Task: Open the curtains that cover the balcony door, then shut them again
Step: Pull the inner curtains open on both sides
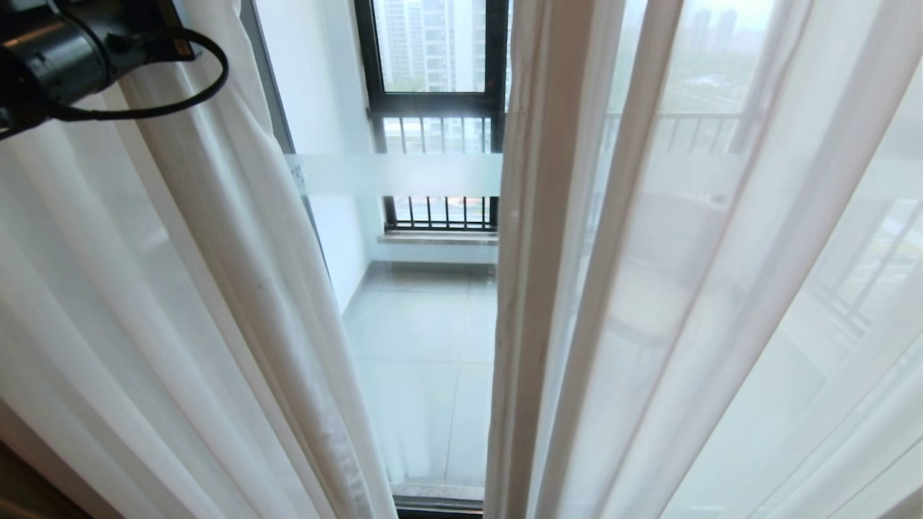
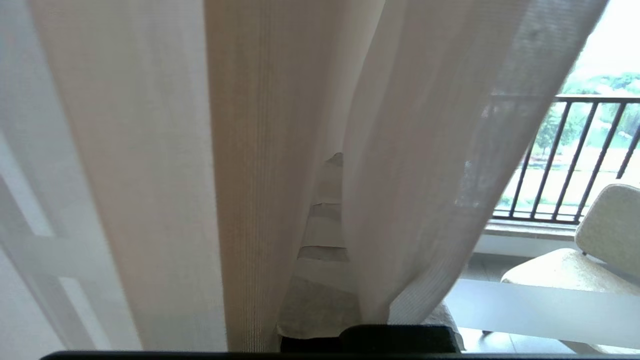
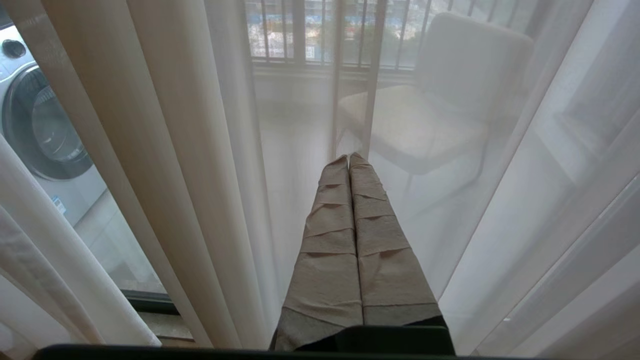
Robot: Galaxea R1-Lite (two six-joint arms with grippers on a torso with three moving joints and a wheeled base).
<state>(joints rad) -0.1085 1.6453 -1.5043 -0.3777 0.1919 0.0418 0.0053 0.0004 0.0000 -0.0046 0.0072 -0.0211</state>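
At the upper left of my head view I see the left arm [image 1: 65,54] raised against the left curtain panel [image 1: 180,303]. Its wrist camera shows the left gripper [image 2: 336,165] pinched shut, its taped fingers mostly buried in folds; I think cloth lies between them, but I can't be sure. In the middle, a gap between the panels bares the balcony door [image 1: 425,324] with its frosted band. To the right hangs the right curtain panel [image 1: 649,288]. The right gripper [image 3: 349,159] is closed and empty, just short of the sheer.
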